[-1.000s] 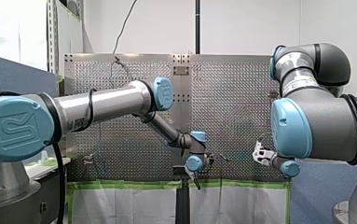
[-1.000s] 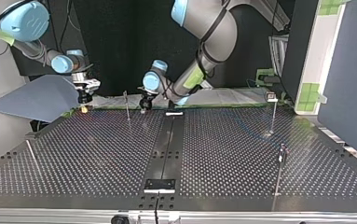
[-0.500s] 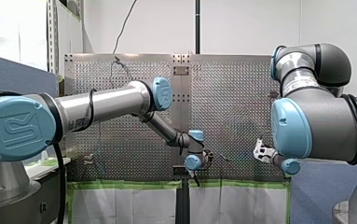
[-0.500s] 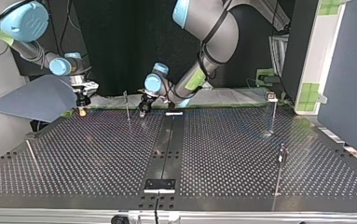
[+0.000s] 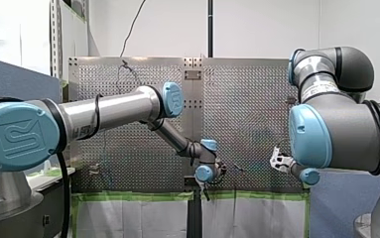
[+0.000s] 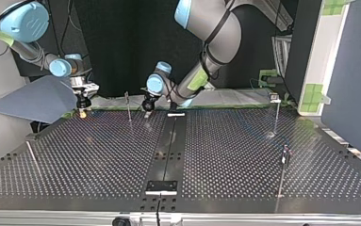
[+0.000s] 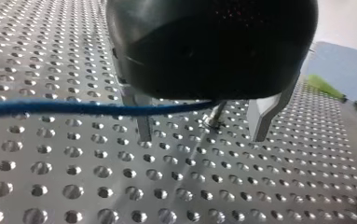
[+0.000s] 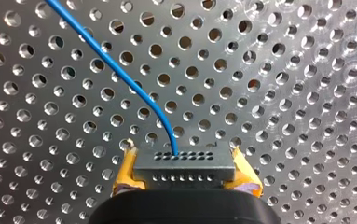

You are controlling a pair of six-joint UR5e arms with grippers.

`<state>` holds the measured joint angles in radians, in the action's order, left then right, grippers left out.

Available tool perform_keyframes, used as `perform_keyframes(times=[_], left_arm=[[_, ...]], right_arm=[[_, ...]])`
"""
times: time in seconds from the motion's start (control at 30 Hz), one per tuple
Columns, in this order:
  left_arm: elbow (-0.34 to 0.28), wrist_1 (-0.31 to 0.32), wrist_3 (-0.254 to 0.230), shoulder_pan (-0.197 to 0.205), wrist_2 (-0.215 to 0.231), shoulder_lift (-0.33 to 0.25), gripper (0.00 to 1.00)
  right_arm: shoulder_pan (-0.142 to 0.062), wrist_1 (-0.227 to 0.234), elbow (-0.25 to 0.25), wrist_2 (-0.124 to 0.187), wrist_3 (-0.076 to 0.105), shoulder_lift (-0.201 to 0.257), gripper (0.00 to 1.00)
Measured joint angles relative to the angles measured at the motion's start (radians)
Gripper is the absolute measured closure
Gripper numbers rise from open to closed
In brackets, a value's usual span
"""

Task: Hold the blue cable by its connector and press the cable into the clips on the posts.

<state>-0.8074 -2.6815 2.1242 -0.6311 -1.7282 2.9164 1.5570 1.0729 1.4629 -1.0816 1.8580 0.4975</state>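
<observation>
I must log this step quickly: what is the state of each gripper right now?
Left gripper: open; the blue cable passes by it, not gripped.
Right gripper: shut on the connector.

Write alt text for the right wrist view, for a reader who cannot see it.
My right hand, with yellow pads, clamps a dark connector dotted with small holes. A blue cable leaves it and curves away over the perforated table.
</observation>
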Motion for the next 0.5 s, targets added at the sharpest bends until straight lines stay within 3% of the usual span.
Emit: perform_keyframes(times=[0.27,0.5], left_arm=[[-0.033,-0.070,-0.069,-0.019,-0.001,-0.004,0.00],[-0.090,-0.097,-0.129,-0.036,0.001,-0.050,0.00]], right_arm=[[0.001,-0.001,0.000,0.000,0.000,0.000,1.00],[0.003,-0.002,0.000,0.000,0.000,0.000,1.00]])
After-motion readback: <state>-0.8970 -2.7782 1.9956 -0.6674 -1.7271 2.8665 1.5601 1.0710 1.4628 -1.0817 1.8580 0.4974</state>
